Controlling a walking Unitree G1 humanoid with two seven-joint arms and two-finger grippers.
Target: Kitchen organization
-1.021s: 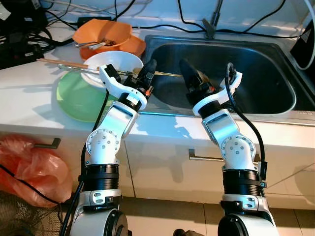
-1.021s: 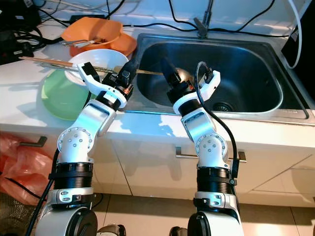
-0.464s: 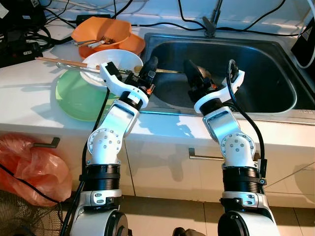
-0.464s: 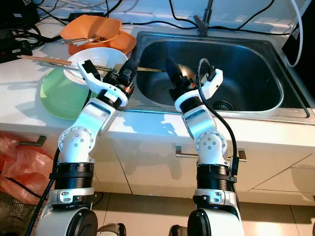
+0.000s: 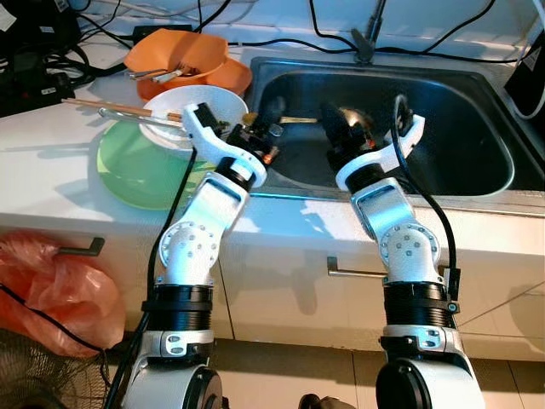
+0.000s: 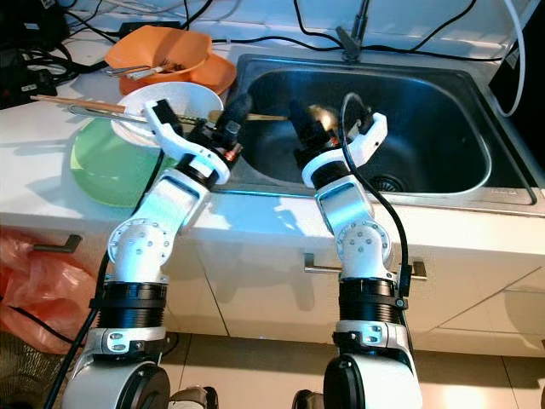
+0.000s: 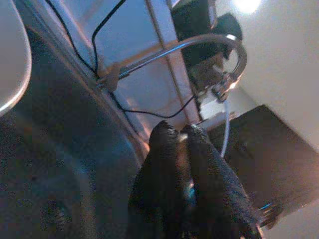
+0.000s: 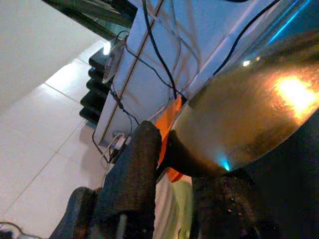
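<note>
A steel ladle [image 5: 356, 118] hangs over the sink [image 5: 460, 111], its thin handle [image 5: 294, 119] pointing toward the counter on my left. My right gripper [image 5: 339, 128] holds the ladle's handle just below the bowl; in the right wrist view the shiny bowl [image 8: 239, 124] sits beyond the tips of the two black fingers [image 8: 134, 174]. My left gripper [image 5: 262, 115] is over the sink's left edge, near the end of the handle. Its fingers [image 7: 169, 164] are pressed together, with the ladle's handle between them.
A white bowl [image 5: 192, 106] with chopsticks [image 5: 111, 106] rests on a green plate [image 5: 136, 166] left of the sink. Orange bowls [image 5: 174, 55] with cutlery stand behind it. The faucet [image 5: 366, 38] and cables run along the back. A red bag [image 5: 60, 294] lies on the floor.
Both arms have reached farther over the sink. The right gripper moved only a little, at about the same height; the left gripper moved right, past the sink's edge.
</note>
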